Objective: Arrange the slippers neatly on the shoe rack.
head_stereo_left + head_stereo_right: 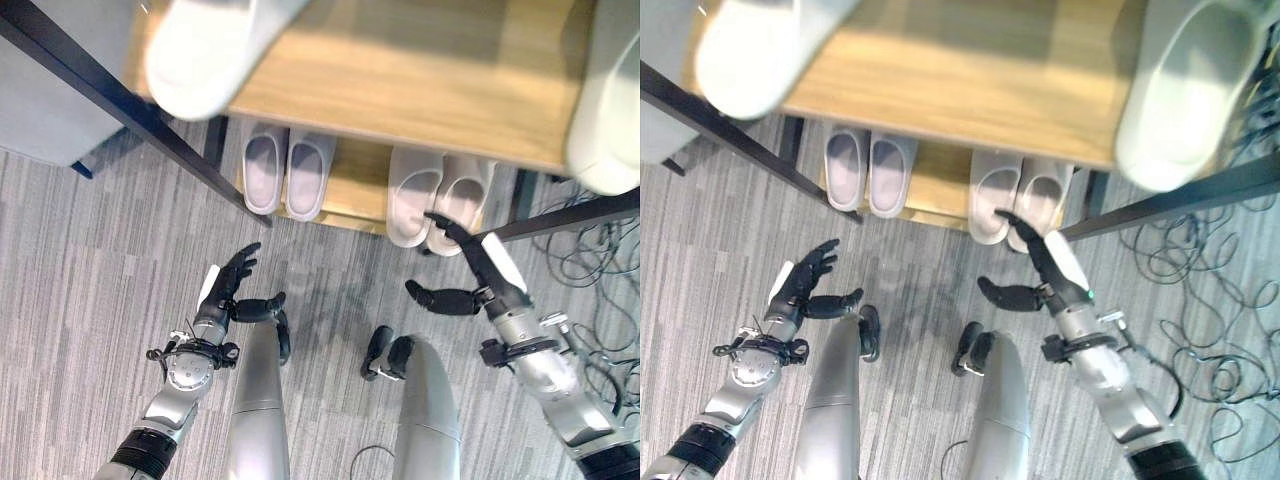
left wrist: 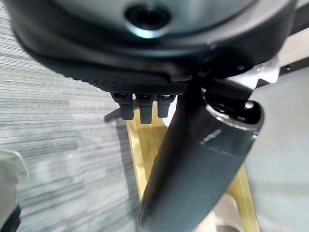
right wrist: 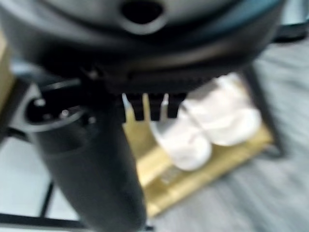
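1. We see our left hand, fingers spread and empty, over grey carpet before the wooden shoe rack.
2. A pale lilac slipper pair and a cream slipper pair sit on its lower shelf.
3. Our right hand, fingers straight and spread, reaches the cream pair.

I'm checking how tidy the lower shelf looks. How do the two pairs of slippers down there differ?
The pale lilac-grey pair of slippers lies straight, its two slippers side by side, toward the robot's left. The cream-white pair of slippers lies toward the robot's right and looks less even: its two slippers angle toward each other, and the right hand's fingers reach its heel end. Both pairs rest on the shoe rack's wooden lower shelf, with their heel ends toward the floor side.
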You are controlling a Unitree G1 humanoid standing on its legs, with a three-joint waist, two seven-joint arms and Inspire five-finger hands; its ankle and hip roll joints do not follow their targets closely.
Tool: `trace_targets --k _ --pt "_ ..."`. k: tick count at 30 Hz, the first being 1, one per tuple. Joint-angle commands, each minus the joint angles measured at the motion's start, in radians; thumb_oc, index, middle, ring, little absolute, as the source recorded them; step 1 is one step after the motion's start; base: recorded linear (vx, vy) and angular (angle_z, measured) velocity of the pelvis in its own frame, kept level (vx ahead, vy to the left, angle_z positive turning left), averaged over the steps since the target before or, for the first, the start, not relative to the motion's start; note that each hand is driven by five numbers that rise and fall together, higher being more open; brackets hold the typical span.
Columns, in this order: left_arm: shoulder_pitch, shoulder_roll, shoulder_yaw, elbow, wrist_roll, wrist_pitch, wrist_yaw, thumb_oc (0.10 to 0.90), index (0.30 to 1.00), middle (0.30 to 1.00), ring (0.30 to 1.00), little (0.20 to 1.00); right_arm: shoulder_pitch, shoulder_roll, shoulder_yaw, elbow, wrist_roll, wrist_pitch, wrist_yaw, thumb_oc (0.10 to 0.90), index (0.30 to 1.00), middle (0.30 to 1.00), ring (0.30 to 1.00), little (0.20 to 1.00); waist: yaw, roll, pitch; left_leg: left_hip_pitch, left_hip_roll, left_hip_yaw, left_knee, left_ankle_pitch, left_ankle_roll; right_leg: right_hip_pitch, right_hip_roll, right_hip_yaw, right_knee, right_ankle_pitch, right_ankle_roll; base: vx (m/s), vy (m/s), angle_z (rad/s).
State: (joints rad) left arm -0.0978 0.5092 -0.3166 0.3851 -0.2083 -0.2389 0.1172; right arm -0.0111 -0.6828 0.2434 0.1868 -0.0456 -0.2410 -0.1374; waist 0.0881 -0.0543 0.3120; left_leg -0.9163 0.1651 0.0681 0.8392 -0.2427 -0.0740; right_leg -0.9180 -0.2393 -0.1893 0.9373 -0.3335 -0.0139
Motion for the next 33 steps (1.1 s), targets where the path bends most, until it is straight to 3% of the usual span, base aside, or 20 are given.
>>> trace_targets --k 1,3,4,8,12,17,23,33 --pt "0.056 0.014 -0.055 0.031 0.062 -0.051 -0.044 0.800 0.900 0.900 0.900 0.900 0.053 0.021 0.063 0.132 -0.077 -0.016 0.003 0.800 0.900 0.900 0.900 0.900 0.010 -0.006 -0.109 0.172 -0.038 0.010 -0.360 0.181 -0.008 0.229 0.050 -0.061 -0.261 0.097 0.047 0.12 -0.044 0.07" --pt "0.074 0.004 -0.068 0.063 0.089 -0.047 -0.058 0.800 0.900 0.900 0.900 0.900 0.045 0.070 0.108 0.300 -0.119 0.009 -0.011 0.800 0.900 0.900 0.900 0.900 0.021 -0.006 -0.137 0.319 -0.065 0.020 -0.516 0.232 -0.015 0.362 0.077 -0.081 -0.389 0.139 0.074 0.16 -0.070 0.02" --pt "0.073 -0.003 -0.074 0.083 0.107 -0.044 -0.058 0.800 0.900 0.900 0.900 0.900 0.028 0.097 0.136 0.381 -0.156 0.012 -0.026 0.800 0.900 0.900 0.900 0.900 0.025 -0.002 -0.132 0.389 -0.065 0.030 -0.603 0.292 -0.010 0.436 0.093 -0.102 -0.477 0.187 0.072 0.08 -0.057 -0.03" --pt "0.065 -0.035 -0.077 0.144 0.134 -0.029 -0.063 0.800 0.900 0.900 0.900 0.900 0.010 0.196 0.155 0.641 -0.177 0.052 -0.040 0.800 0.900 0.900 0.900 0.900 0.029 0.006 -0.177 0.582 -0.071 0.051 -0.797 0.359 -0.027 0.625 0.136 -0.103 -0.680 0.242 0.108 0.11 -0.058 -0.06" --pt "0.106 -0.036 -0.050 0.123 0.130 -0.029 -0.083 0.800 0.900 0.900 0.900 0.900 0.036 0.251 0.123 0.775 -0.186 0.069 -0.030 0.800 0.900 0.900 0.900 0.900 0.022 0.018 -0.251 0.731 -0.074 0.082 -0.926 0.397 -0.046 0.784 0.174 -0.101 -0.851 0.279 0.128 0.16 -0.048 -0.06" --pt "0.151 -0.011 -0.029 0.044 0.101 -0.033 -0.105 0.800 0.900 0.900 0.900 0.900 0.057 0.274 0.113 0.814 -0.187 0.071 -0.021 0.800 0.900 0.900 0.900 0.900 0.020 0.023 -0.275 0.780 -0.077 0.091 -0.926 0.390 -0.058 0.862 0.187 -0.107 -0.921 0.296 0.134 0.10 -0.040 -0.02" --pt "0.230 0.044 0.031 -0.210 -0.085 -0.026 -0.190 0.800 0.900 0.900 0.900 0.900 0.085 0.315 0.110 0.826 -0.176 0.085 -0.014 0.800 0.900 0.900 0.900 0.900 0.018 0.035 -0.291 0.844 -0.078 0.118 -0.926 0.382 -0.070 0.954 0.194 -0.110 -0.993 0.312 0.145 0.05 -0.049 0.03" --pt "0.227 0.014 0.101 -0.426 -0.206 -0.036 -0.181 0.800 0.900 0.900 0.900 0.900 0.112 0.347 0.130 0.827 -0.179 0.094 -0.017 0.800 0.900 0.900 0.900 0.900 0.011 0.050 -0.278 0.887 -0.076 0.139 -0.926 0.365 -0.065 0.981 0.197 -0.097 -1.025 0.324 0.151 0.01 -0.023 0.01"
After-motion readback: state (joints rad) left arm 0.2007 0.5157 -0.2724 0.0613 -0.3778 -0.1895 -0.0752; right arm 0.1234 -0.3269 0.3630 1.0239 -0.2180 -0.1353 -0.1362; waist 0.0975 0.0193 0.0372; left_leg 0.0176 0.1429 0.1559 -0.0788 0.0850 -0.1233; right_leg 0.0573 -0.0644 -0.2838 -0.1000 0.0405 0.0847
